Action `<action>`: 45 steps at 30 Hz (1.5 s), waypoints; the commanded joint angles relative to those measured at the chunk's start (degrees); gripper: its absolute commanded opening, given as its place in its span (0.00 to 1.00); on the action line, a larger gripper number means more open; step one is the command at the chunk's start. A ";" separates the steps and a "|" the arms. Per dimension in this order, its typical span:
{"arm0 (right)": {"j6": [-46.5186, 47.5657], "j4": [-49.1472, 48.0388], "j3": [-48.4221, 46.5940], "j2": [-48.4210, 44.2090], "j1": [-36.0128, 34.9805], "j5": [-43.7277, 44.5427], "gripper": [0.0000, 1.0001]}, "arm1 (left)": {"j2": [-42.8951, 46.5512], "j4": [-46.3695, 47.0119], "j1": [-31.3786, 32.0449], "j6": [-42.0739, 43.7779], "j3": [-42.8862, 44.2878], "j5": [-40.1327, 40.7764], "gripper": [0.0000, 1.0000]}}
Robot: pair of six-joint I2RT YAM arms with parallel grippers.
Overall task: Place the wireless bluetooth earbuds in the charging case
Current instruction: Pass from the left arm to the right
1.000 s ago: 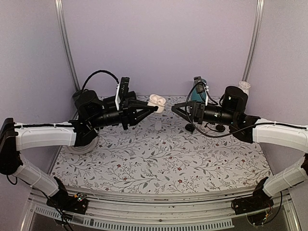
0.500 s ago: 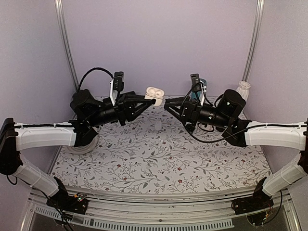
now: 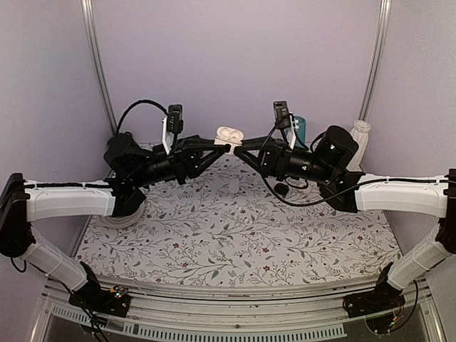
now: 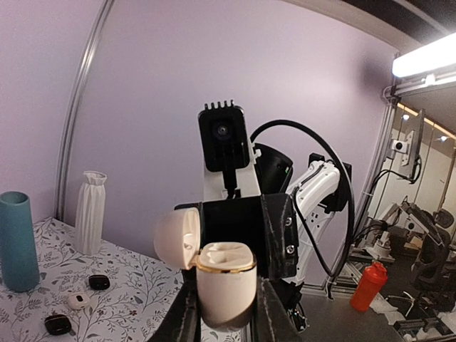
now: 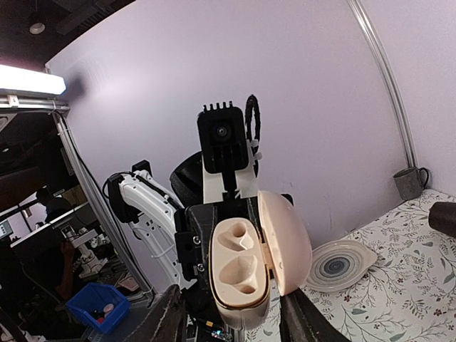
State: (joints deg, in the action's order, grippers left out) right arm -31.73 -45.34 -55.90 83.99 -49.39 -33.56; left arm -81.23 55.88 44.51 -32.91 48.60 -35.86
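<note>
Left end effector (image 3: 224,147) clenched on the lower body of the charging case (image 3: 229,134). We log the case held up at upper centre of the overhead frame, well above the counter (image 3: 235,235). Lid hinged open, both wells showing in the right wrist view.

Right end effector (image 3: 238,151) just right of the case, nose to nose with the left one. Its fingers (image 5: 171,320) stand parted on either side of the case, with a gap on each side: closing.

Lower left, left wrist view: teal cup (image 4: 16,239) and white vase (image 4: 89,221) upright on the counter.
</note>
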 commanded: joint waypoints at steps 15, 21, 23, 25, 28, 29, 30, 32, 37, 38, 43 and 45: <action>-1.32 -0.97 -2.64 0.82 -0.84 -2.26 0.27 | -1.08 2.86 0.63 -1.20 1.94 -0.83 0.00; -1.42 -0.76 -2.84 0.61 -0.78 -2.35 0.18 | -1.57 2.21 0.83 -1.12 2.53 -1.72 0.00; -1.28 -0.72 -2.81 0.47 -0.83 -2.21 0.13 | -1.59 1.14 0.85 -0.82 2.83 -1.92 0.00; -1.09 -0.29 -2.77 0.24 -0.80 -1.92 0.09 | -1.66 0.20 0.91 -0.63 3.18 -2.46 0.00; -0.31 0.74 -2.68 -0.32 -0.80 -1.42 0.05 | -1.42 -2.07 0.89 0.08 3.67 -2.86 0.11; 0.29 1.30 -2.64 -0.48 -0.80 -1.16 0.04 | -1.14 -2.92 0.86 0.52 3.74 -2.83 0.19; 0.68 1.95 -2.64 -0.75 -0.80 -1.02 0.04 | -0.92 -3.69 0.92 0.94 3.78 -2.75 0.29; 1.96 3.20 -2.57 -1.32 -0.80 -0.59 0.04 | -0.30 -5.56 0.89 2.14 3.83 -2.73 0.38; 5.08 7.69 -3.30 -2.66 -0.80 0.04 0.04 | 1.62 -13.29 0.49 6.94 5.38 -4.50 0.51; 5.86 8.57 -3.53 -2.90 -0.80 0.04 0.04 | 1.87 -15.07 0.33 7.87 5.94 -5.01 0.52; 8.76 11.63 -4.28 -3.74 -0.80 -0.46 0.04 | 2.93 -20.19 -0.52 10.19 7.12 -7.33 0.52; 9.72 13.25 -5.08 -3.80 -0.72 -1.00 0.04 | 3.53 -20.92 -0.72 10.54 7.05 -7.72 0.51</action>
State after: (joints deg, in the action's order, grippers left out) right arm -25.43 -35.68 -58.30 82.00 -49.87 -34.22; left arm -80.01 39.40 44.58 -25.21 54.26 -41.25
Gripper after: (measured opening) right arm 0.190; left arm 0.516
